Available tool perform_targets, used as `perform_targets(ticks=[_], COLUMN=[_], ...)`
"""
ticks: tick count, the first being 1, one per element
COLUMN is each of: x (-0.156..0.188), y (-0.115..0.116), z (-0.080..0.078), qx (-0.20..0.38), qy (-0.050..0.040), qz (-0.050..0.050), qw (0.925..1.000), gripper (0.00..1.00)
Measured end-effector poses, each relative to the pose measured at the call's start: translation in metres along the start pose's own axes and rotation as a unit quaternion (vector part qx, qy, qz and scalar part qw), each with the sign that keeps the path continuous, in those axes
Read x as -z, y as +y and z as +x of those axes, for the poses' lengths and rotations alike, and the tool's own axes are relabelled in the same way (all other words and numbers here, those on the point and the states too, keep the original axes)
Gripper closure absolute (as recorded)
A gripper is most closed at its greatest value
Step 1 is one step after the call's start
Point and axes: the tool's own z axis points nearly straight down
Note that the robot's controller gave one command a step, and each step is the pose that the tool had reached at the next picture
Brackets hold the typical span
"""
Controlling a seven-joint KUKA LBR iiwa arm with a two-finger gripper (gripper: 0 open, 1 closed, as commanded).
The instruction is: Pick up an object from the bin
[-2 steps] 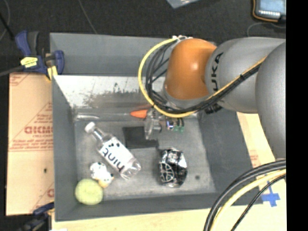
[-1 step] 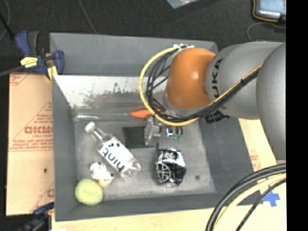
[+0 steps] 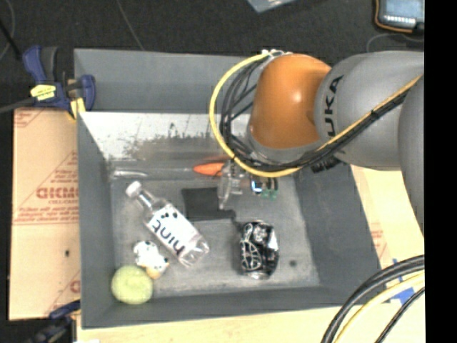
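Where the arm (image 3: 371, 113) reaches in from the bin's right side, its gripper (image 3: 227, 190) hangs below the rounded orange cover (image 3: 285, 98). It is low over the floor of the grey metal bin (image 3: 335, 227), near the back wall, about midway along it. Claw state: cannot tell, wide or narrow, the tip is too small to read. Nearest thing is a black flat square (image 3: 201, 203), thin, matte, sheet-like, lying flat at the bin's middle. The gripper sits at the square's back right corner; touching or just above, cannot tell. Just behind the square, at the foot of the back wall, lies an orange tapered piece (image 3: 208, 168), smooth, pointed toward the left side. Left of the square a clear plastic bottle (image 3: 170, 229) lies on its side, slanted across the floor, white cap toward the back left corner, white label with black "hint" lettering. At the bottle's front end, touching or nearly so, is a small white figure (image 3: 151, 257) with black and yellow patches. Front left corner: a pale green round ball (image 3: 132, 286), fuzzy-looking. Toward the front right, well apart from the bottle, lies a crumpled black and white can (image 3: 257, 249), shiny and dented. Yellow and black cables (image 3: 218, 113) loop around the cover.
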Motion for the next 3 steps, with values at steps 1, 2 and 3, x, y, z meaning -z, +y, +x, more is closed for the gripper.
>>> perform_targets(ticks=[1, 2, 3], x=[0.031, -0.020, -0.055], y=[0.001, 0.000, 0.004], z=[-0.005, -0.007, 0.000], qx=[-0.002, 0.006, 0.003], qy=[-0.0098, -0.0070, -0.0028], qz=[-0.002, -0.001, 0.000], qw=[0.9999, 1.0000, 1.0000], gripper=[1.00, 1.00, 1.00])
